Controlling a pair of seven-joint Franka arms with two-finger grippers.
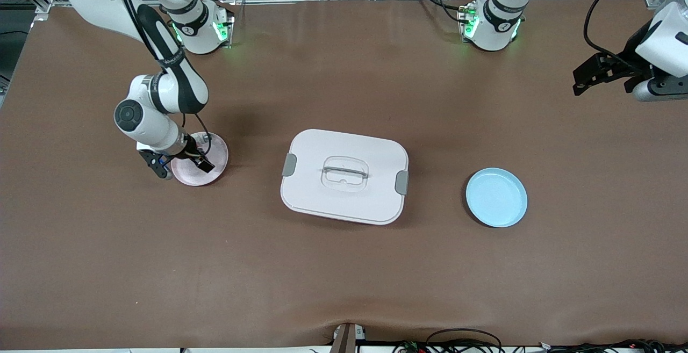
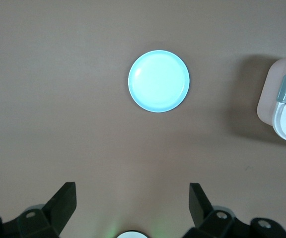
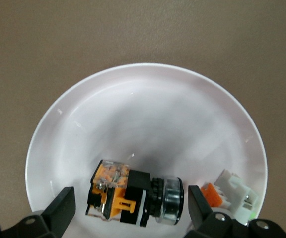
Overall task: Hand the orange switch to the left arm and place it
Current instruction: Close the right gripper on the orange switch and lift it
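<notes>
Between open right tool (image 3: 128,208) fingers: orange switch (image 3: 133,192).

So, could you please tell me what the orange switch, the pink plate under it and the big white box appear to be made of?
The orange switch looks like moulded plastic: black body, orange and clear block, with a shiny, probably metal ring. The round pink plate seems glossy plastic or melamine, judging by soft highlights. The white rounded-rectangular box looks matte plastic, with grey latches and a clear handle recess.
</notes>
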